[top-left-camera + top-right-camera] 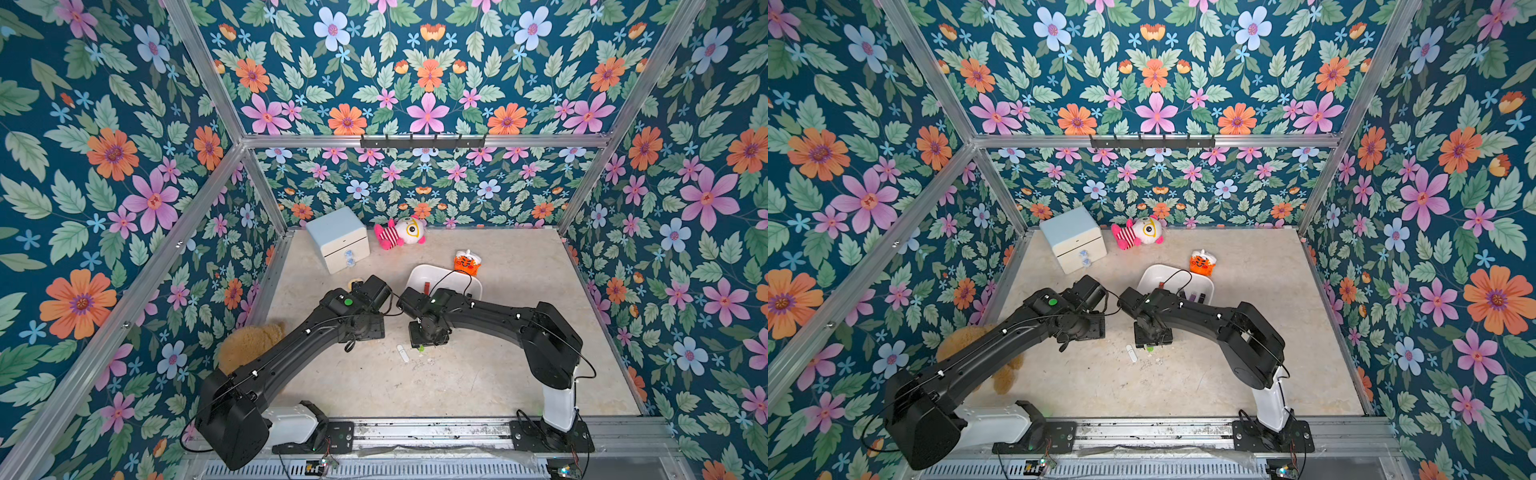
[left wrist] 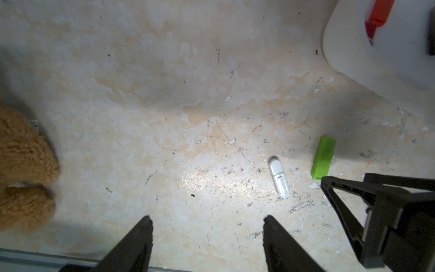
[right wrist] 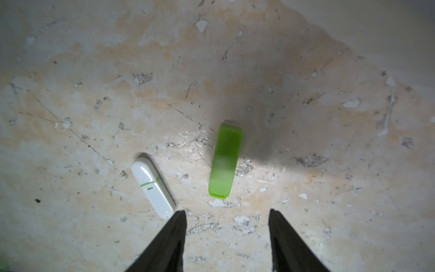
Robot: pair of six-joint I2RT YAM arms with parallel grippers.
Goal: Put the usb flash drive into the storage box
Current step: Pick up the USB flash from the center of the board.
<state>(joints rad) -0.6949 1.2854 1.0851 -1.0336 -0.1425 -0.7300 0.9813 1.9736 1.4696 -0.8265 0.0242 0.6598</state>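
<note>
A green flash drive (image 3: pixel 224 160), a slim lime bar with rounded ends, lay flat on the scuffed beige table (image 1: pixel 457 386). A white flash drive (image 1: pixel 402 353) with a thin green band lay just beside it, at its 9 o'clock in a top view. The right end effector (image 3: pixel 227 212) hung above, fingers spread and empty, with the green flash drive just ahead of the gap. The left end effector (image 2: pixel 207 217) was also spread and empty. Both arms reached in bent, wrists pointing down. The storage box (image 1: pixel 415 276), a shallow white tub, sat at their 1 o'clock.
</note>
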